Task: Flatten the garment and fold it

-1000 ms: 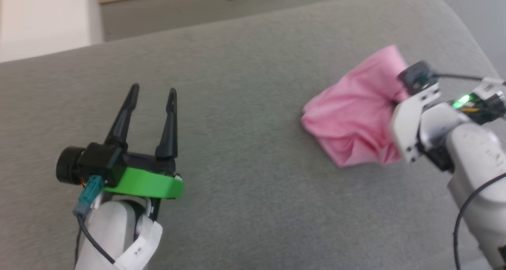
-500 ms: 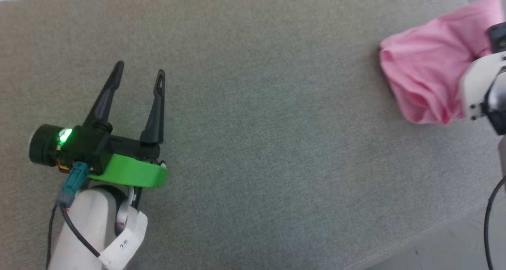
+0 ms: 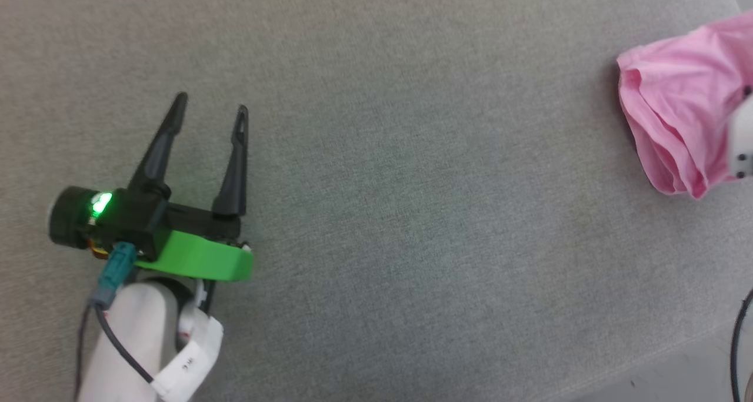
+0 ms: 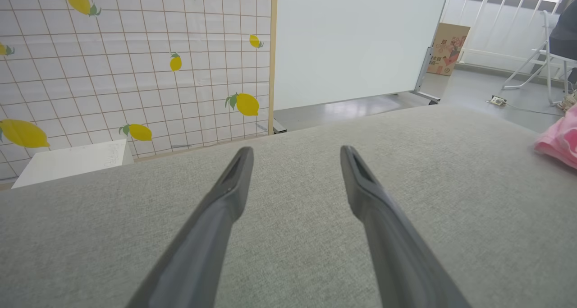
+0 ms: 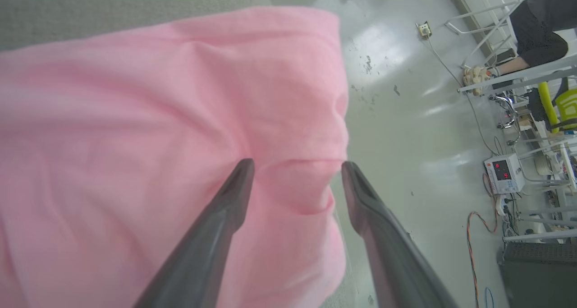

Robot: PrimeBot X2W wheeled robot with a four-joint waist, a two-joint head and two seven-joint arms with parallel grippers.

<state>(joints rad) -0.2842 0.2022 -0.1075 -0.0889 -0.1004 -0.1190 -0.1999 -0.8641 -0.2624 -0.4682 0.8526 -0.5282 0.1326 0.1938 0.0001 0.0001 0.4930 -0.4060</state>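
1. The garment (image 3: 676,108) lies in a crumpled pink heap at the far right of the grey cushion (image 3: 412,213). In my right wrist view its folds reach as far as the cushion's rim.
2. My right gripper (image 5: 296,163) hangs over the garment with its fingers spread wide. A small ridge of cloth lies between the tips. It has hold of nothing that I can see, and I cannot tell whether the tips touch the fabric.
3. My left gripper (image 3: 212,103) sits at the lower left of the head view, well apart from the garment. Its jaws are wide apart and empty over bare cushion, and a green light glows on its wrist.
4. Past the cushion, my left wrist view shows a lemon-print screen (image 4: 112,73), a white panel (image 4: 351,42) and a cardboard box (image 4: 446,48).
5. My right wrist view shows a glossy floor (image 5: 405,96) beside the cushion, and a person (image 5: 536,28) in dark clothing at the top right.
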